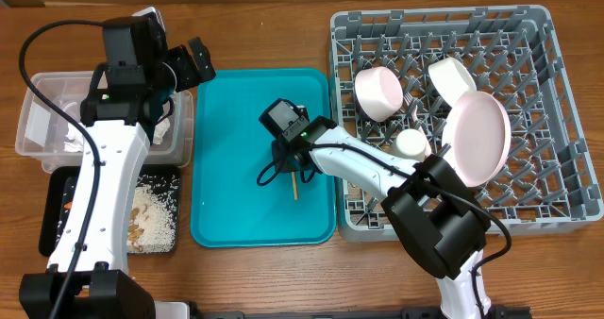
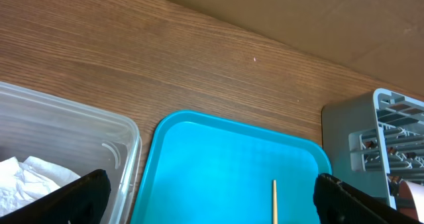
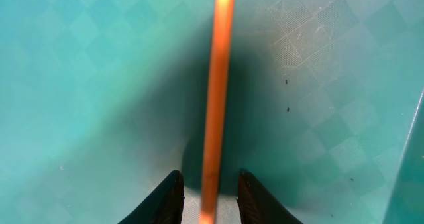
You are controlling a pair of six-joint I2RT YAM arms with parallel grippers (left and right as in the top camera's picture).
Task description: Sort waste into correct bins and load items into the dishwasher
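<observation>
Thin wooden stick (image 1: 293,187): a slim, straight, pale-brown sliver lying flat on the flat teal plastic tray (image 1: 226,149), right of the tray's middle; in the right wrist view it is blurred and looks orange.
Right gripper (image 1: 289,166): down over the stick, one black finger on each side of it. The fingers stand close to the stick with slivers of tray showing between, and it cannot be told whether it is pinched yet.
Left gripper (image 1: 189,64): spread wide and holding nothing, up above the tray's far left corner.
Clear plastic rectangular tub (image 1: 38,121): left of the teal tray, holding crumpled white paper napkins (image 2: 26,177).
Shallow black rectangular tray (image 1: 57,206): just in front of the tub, holding pale crumbly food scraps (image 1: 156,215); there are small orange-red bits at its left side, too small to make out.
Large square grey plastic dish rack (image 1: 557,92): right of the teal tray. It holds two white bowls (image 1: 379,92), tipped among the pegs, a round pale pink plate (image 1: 478,135) standing on edge, and a small white cup (image 1: 411,144) near the plate.
</observation>
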